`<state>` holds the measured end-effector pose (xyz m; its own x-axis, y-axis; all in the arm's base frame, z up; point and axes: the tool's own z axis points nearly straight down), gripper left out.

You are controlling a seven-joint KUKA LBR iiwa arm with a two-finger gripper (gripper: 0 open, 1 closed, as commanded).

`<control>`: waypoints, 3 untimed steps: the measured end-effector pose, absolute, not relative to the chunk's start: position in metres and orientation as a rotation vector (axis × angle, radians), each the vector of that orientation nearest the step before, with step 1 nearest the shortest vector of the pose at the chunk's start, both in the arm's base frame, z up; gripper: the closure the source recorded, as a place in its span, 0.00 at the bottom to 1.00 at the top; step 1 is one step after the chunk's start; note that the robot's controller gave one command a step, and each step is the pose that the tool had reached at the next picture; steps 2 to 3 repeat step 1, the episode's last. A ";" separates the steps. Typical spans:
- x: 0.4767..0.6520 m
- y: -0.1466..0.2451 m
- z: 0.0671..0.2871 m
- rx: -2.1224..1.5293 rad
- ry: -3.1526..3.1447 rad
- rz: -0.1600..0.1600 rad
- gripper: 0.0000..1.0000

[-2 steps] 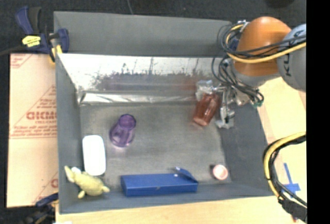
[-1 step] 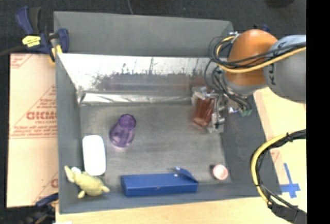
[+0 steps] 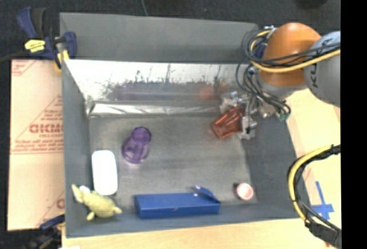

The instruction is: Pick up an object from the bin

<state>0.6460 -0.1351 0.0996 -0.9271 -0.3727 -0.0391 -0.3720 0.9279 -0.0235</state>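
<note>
Red plastic piece [image 3: 225, 124] lies near the back wall of the bin [image 3: 172, 84], right against our pincer [image 3: 246, 120] on the side facing the purple cup [image 3: 136, 144], and we cannot tell the pincer's opening.

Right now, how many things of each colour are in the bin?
Purple cup: 1
White oblong thing: 1
Yellow soft toy: 1
Blue box: 1
Red see-through thing: 1
Pink round thing: 1
Total: 6
</note>
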 end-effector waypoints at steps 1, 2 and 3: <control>0.646 -0.135 0.100 -0.588 3.042 -0.024 1.00; 0.646 -0.135 0.100 -0.588 3.042 -0.024 1.00; 0.646 -0.135 0.100 -0.588 3.042 -0.024 1.00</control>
